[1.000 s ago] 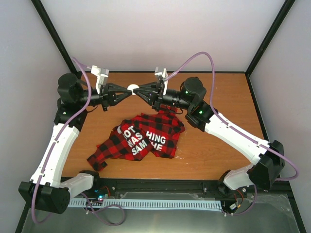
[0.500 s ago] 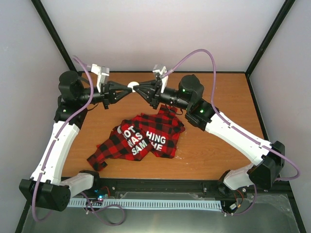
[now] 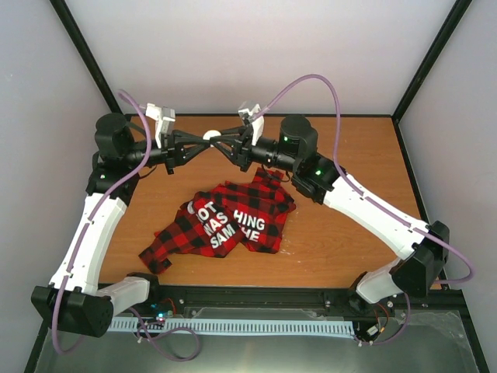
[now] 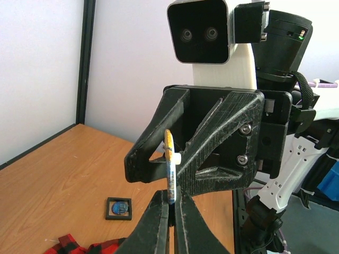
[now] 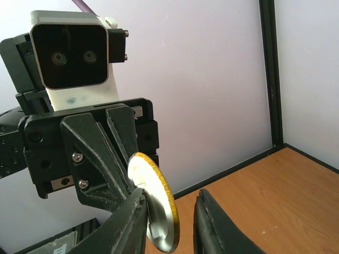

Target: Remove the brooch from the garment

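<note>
The brooch (image 3: 210, 136), a round disc with a yellow rim and a white back, hangs in the air over the back of the table. My left gripper (image 3: 203, 143) is shut on its near edge (image 4: 170, 174), and the disc sticks out from the left fingertips toward the right gripper. My right gripper (image 5: 169, 225) faces it from the other side with its jaws parted. The brooch (image 5: 153, 203) rests against one right finger (image 5: 130, 222), while the other finger (image 5: 212, 225) stands apart from it. The garment (image 3: 225, 217), a red-and-black checked shirt with white letters, lies crumpled on the table below both grippers.
A small black square frame with a blue badge (image 4: 118, 208) lies on the wooden table (image 3: 349, 155) near the shirt's edge (image 4: 69, 244). Grey walls and black corner posts (image 3: 423, 70) close the back and sides. Purple cables loop above both arms.
My right gripper's jaws have spread apart around the brooch. The right arm has shifted a little left and toward the back. The left gripper keeps its hold, barely moved.
</note>
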Action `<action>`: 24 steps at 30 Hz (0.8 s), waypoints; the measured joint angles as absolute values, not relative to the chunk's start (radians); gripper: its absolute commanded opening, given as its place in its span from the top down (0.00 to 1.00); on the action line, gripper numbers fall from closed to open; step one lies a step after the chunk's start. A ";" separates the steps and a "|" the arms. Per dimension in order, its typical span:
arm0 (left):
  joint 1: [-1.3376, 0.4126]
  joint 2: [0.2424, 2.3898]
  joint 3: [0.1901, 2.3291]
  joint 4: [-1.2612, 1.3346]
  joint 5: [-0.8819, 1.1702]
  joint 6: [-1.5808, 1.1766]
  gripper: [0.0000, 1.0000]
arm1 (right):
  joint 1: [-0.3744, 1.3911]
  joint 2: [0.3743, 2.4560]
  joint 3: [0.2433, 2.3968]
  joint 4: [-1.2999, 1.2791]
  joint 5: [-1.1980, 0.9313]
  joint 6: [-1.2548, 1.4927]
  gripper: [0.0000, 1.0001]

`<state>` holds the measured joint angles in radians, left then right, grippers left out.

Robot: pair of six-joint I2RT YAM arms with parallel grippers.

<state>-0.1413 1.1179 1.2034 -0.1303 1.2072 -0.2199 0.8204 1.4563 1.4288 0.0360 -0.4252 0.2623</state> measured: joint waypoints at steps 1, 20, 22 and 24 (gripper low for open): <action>-0.141 1.118 1.203 -0.130 1.207 -0.218 0.99 | 0.820 1.458 1.430 0.036 -0.426 0.266 0.70; -0.149 1.114 1.205 -0.092 1.253 -0.230 0.99 | 0.772 1.405 1.338 0.161 -0.757 0.393 0.47; -0.149 1.111 1.205 -0.084 1.257 -0.233 0.99 | 0.766 1.393 1.338 0.162 -0.762 0.394 0.50; -0.149 1.107 1.205 -0.081 1.262 -0.234 0.99 | 0.760 1.386 1.339 0.168 -0.763 0.394 0.53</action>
<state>-0.1490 1.1072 1.2053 -0.0807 1.2625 -0.2340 0.7597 1.3857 1.3388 0.1677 -0.7631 0.3943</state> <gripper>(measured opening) 0.039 0.506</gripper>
